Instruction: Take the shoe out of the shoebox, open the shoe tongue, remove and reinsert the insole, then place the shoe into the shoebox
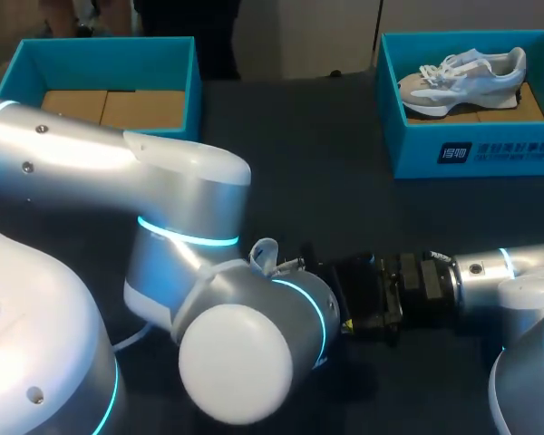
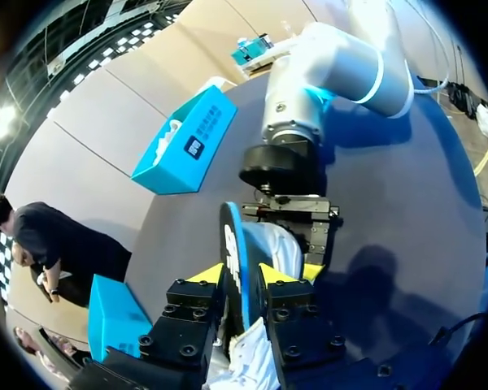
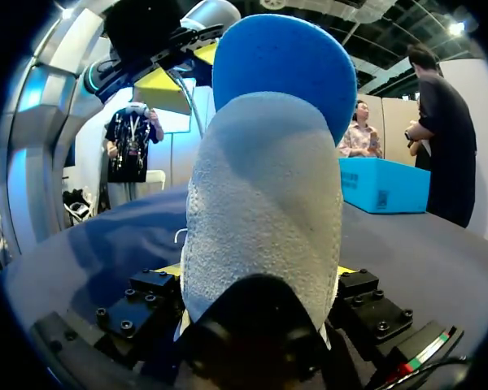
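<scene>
1. Blue foam identifies the insole (image 2: 237,268). It stands on edge between the left fingers (image 2: 202,275), which are closed on it from both sides. Its near end runs into the shoe (image 2: 281,248).
2. The right fingers (image 3: 142,296) are closed on the shoe at the heel, one finger on each side. The shoe is held above the dark bench (image 1: 308,154), near its front middle and well apart from both boxes.
3. Step in hand, as judged: passing the insole through the shoe opening. The views do not settle whether it is coming out or going in.
4. Recommended handling:
   - Hold the heel grip firm so the shoe cannot swing.
   - Move the left arm only along the shoe's long axis.
   - Keep the insole in line with the sole bed and do not twist it.
5. Material note, as judged: foam of this kind bends readily. If it is pushed from far back it may buckle at the opening, so a grip closer to the shoe would give better control.
6. The position of the tongue cannot be told from these views. A tongue folded inward would block the insole.
7. Containers:
   - The left shoebox (image 1: 177,68) holds only brown cardboard (image 1: 118,107) and looks like the free destination.
   - The right shoebox (image 1: 476,149) holds a second shoe (image 1: 462,80), pale grey and white, lying on cardboard.
</scene>
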Available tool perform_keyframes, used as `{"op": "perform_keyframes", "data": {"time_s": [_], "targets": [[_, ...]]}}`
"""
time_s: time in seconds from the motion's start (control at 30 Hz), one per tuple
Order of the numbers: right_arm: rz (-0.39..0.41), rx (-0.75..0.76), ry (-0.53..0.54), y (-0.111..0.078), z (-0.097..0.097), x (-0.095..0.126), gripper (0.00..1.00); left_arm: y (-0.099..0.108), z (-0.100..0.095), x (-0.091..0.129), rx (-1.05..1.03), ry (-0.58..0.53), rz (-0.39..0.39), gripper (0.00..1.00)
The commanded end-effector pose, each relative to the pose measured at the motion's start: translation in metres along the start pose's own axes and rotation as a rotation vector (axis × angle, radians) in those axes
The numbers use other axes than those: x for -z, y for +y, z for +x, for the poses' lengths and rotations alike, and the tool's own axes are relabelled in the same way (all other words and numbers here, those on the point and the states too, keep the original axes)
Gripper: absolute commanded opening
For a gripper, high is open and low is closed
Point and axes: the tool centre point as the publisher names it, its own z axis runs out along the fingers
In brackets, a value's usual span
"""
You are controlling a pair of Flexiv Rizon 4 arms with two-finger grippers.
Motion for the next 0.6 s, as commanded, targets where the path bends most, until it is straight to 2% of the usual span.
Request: {"op": "perform_keyframes", "data": {"time_s": [0.03, 0.6], "targets": [[0.002, 0.0, -0.002, -0.002, 0.002, -0.003, 0.0, -0.001, -0.007, 0.001, 0.011, 0.001, -0.003, 0.26], [0.002, 0.0, -0.002, -0.002, 0.002, -0.003, 0.0, 0.001, -0.019, -0.024, 0.036, 0.031, -0.047, 0.22]]}}
